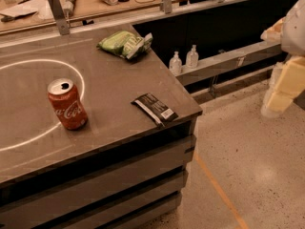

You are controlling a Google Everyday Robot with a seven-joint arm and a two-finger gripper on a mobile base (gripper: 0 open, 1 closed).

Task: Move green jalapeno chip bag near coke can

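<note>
The green jalapeno chip bag [125,44] lies near the far right corner of the grey table [109,87]. The coke can [66,104] stands upright at the front left, on a white circle line. My gripper [282,87] hangs at the right edge of the view. It is off the table, above the floor, well to the right of both things and touching neither.
A flat black wrapper with a white label [155,109] lies near the table's front right edge. Two small clear bottles [184,60] stand on a low shelf beyond the table. A cluttered wooden counter [90,1] runs behind it. An orange line [217,187] crosses the speckled floor.
</note>
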